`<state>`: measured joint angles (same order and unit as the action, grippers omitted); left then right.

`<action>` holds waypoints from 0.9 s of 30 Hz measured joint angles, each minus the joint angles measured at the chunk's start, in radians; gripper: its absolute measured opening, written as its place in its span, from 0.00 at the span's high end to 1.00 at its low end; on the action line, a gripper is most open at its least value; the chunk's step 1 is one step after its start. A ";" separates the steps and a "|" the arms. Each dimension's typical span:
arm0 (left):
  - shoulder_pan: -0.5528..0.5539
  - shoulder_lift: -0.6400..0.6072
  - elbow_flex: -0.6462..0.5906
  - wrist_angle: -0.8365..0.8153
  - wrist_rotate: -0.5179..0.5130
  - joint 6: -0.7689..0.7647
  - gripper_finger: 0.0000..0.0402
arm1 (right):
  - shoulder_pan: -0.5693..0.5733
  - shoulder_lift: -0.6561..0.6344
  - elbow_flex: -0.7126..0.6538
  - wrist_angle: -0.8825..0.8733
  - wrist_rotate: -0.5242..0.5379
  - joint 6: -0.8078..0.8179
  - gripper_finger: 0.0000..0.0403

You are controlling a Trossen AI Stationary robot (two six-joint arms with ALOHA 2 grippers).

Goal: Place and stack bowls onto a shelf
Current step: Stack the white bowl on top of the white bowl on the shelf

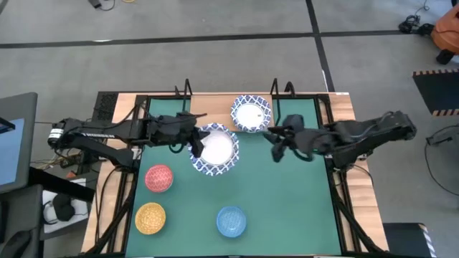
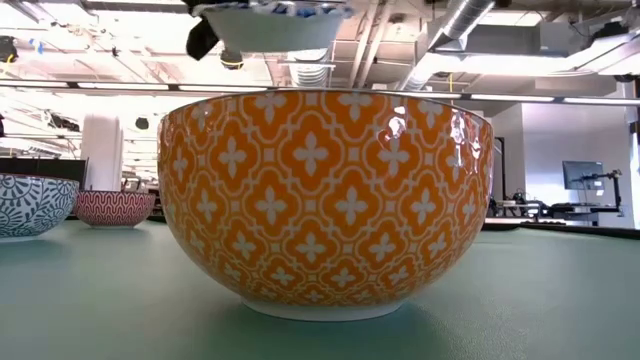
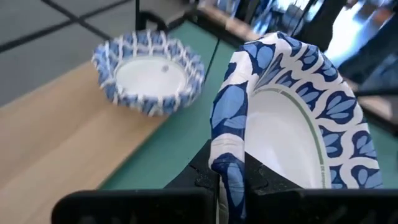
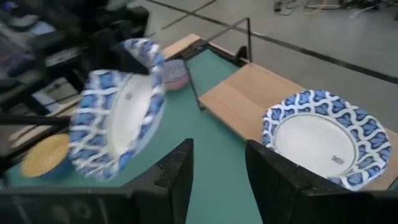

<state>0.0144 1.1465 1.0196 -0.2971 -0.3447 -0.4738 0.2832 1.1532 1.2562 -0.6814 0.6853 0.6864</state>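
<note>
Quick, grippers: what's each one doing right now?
Left gripper: shut on the rim of a white bowl, held above the mat.
Right gripper: open, empty, near the shelf.

The orange bowl (image 2: 325,205) is filling the low view, hiding the shelf; the raised white bowl (image 2: 272,22) is running off its top edge.

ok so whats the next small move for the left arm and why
Probably carry the held bowl toward the shelf and over the bowl already there. The left gripper is shut on its rim, lifted off the mat; the right gripper is open and empty.
</note>
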 joint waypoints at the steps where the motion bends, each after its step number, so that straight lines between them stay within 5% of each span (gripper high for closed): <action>1: 0.006 0.008 0.000 0.035 0.007 0.007 1.00 | 0.018 -0.016 0.000 -0.031 0.002 0.013 0.59; 9: 0.021 0.109 0.000 0.280 0.025 -0.012 1.00 | 0.176 -0.054 -0.001 -0.272 0.108 0.198 0.62; 19: 0.021 0.252 0.000 0.531 0.024 -0.116 1.00 | 0.347 -0.053 -0.001 -0.325 0.105 0.288 0.63; 27: 0.039 0.374 0.174 0.450 -0.002 -0.086 1.00 | 0.431 -0.052 -0.001 -0.458 0.137 0.431 0.65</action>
<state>0.0537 1.5203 1.1936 0.1525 -0.3466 -0.5597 0.7141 1.1007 1.2549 -1.1394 0.8227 1.1178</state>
